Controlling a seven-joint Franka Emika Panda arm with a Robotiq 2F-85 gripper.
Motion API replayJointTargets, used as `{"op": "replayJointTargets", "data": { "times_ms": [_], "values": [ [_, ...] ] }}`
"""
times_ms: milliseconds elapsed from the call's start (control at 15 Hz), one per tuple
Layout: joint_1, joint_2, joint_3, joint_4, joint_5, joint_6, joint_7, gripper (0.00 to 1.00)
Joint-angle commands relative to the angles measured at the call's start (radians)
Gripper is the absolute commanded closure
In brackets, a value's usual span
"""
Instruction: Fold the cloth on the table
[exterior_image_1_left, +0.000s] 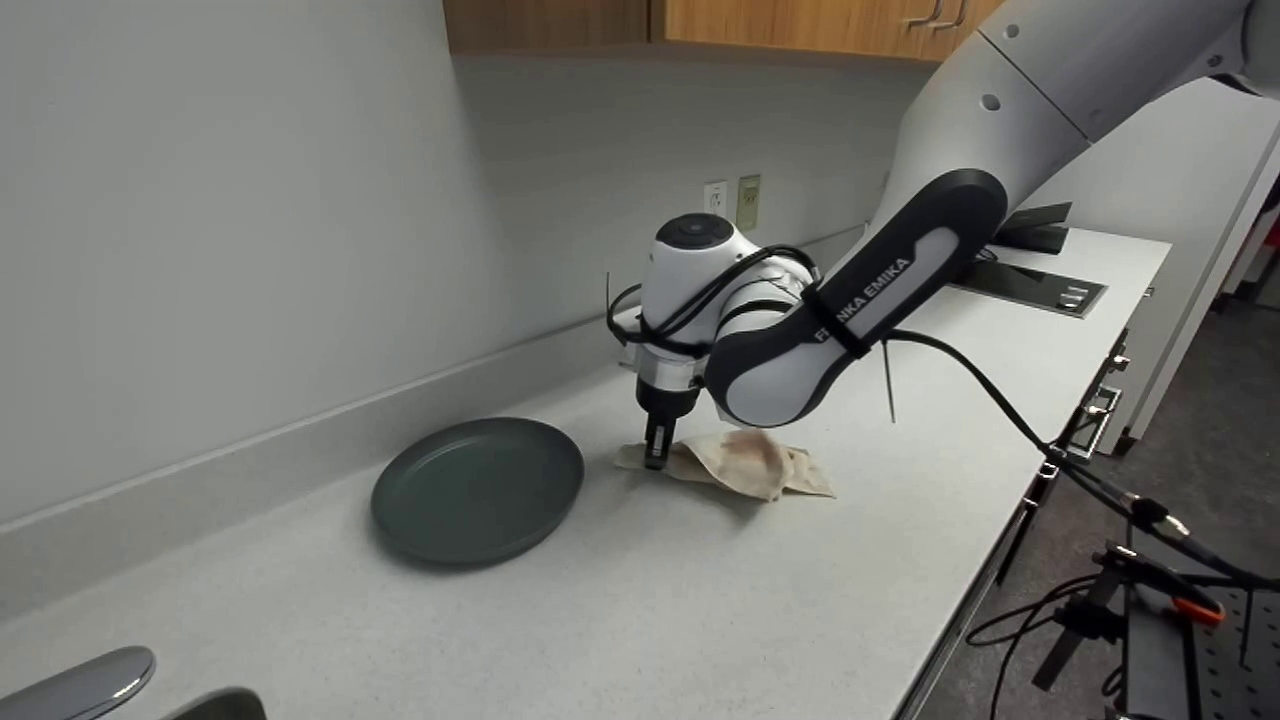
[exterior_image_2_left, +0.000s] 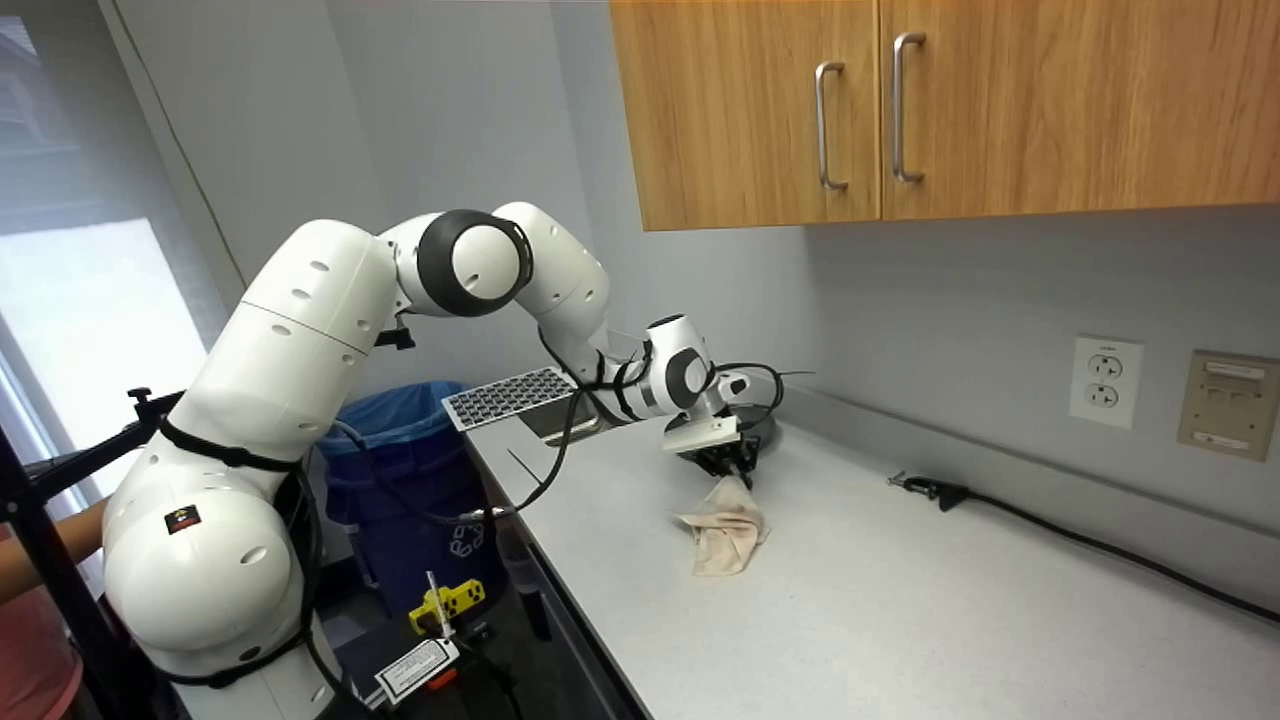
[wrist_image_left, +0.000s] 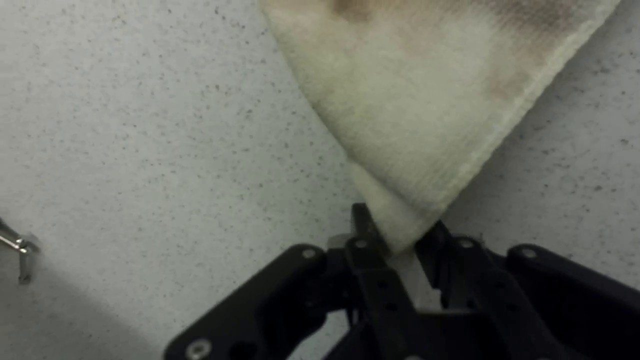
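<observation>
A beige cloth (exterior_image_1_left: 742, 462) with brownish stains lies bunched on the white countertop, partly folded over itself. It also shows in an exterior view (exterior_image_2_left: 728, 530), rising to a point at the gripper. In the wrist view the cloth (wrist_image_left: 420, 90) fills the top and narrows to a corner, with a second layer under its left edge. My gripper (exterior_image_1_left: 656, 462) points down at the cloth's end nearest the plate. In the wrist view the gripper (wrist_image_left: 397, 220) has its fingers close together on either side of the corner. The cloth hides part of the fingertips, so I cannot tell whether they pinch it.
A dark green plate (exterior_image_1_left: 478, 490) lies beside the gripper near the wall. A black clamp with a cable (exterior_image_2_left: 940, 490) lies along the backsplash. A faucet (exterior_image_1_left: 85, 688) stands at the counter's near end in the first exterior view. Wooden cabinets (exterior_image_2_left: 950, 110) hang above.
</observation>
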Motion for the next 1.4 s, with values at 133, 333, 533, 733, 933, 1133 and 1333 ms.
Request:
{"op": "replayJointTargets", "data": {
  "times_ms": [133,333,533,733,933,1133,1333],
  "values": [
    [-0.005,-0.046,-0.005,-0.019,0.03,0.017,0.021,1.0],
    [-0.01,-0.1,-0.001,-0.055,0.045,0.03,0.036,0.99],
    [-0.017,-0.163,-0.006,-0.11,0.056,0.066,0.049,0.99],
    [-0.024,-0.24,-0.02,-0.187,0.064,0.108,0.08,0.99],
    [-0.023,-0.307,-0.052,-0.272,0.05,0.144,0.117,0.99],
    [-0.031,-0.358,-0.071,-0.357,0.053,0.134,0.135,0.99],
    [-0.047,-0.398,-0.075,-0.433,0.062,0.095,0.138,0.99]
  ]
}}
